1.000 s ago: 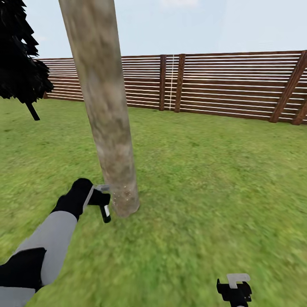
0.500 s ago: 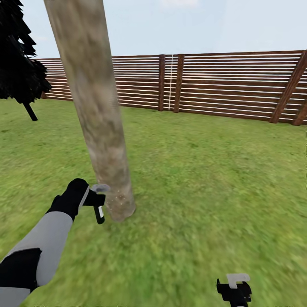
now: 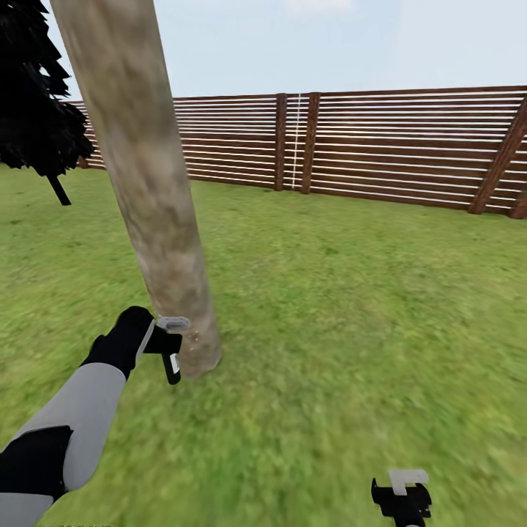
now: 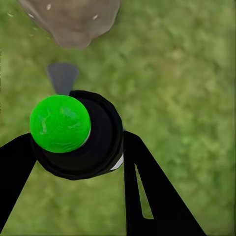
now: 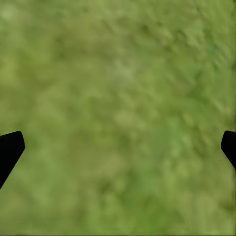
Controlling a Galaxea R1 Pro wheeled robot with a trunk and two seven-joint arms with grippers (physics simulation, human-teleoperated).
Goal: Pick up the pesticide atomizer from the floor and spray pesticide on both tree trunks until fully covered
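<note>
A thick, pale grey-brown mottled tree trunk [image 3: 150, 197] leans up from the lawn at the head view's left. At its foot, my left gripper [image 3: 170, 342] is shut on the small black pesticide atomizer [image 3: 173, 364], which hangs just beside the bark. In the left wrist view the atomizer [image 4: 78, 140] shows a bright green cap between my two black fingers [image 4: 147, 187]. The trunk's base [image 4: 71, 19] lies just past it with a few pale specks on it. My right gripper [image 3: 402, 489] hangs low over the grass, its fingertips [image 5: 10, 152] spread wide with nothing between them.
A brown slatted wooden fence [image 3: 380, 146] runs across the back of the lawn. A narrow black tree [image 3: 36, 110] stands at the far left behind the trunk. Green grass [image 3: 351, 307] stretches to the right of the trunk.
The whole view has shifted, so the trunk now sits further left in the picture. My left gripper has kept the atomizer by the trunk's foot. The right gripper has not moved.
</note>
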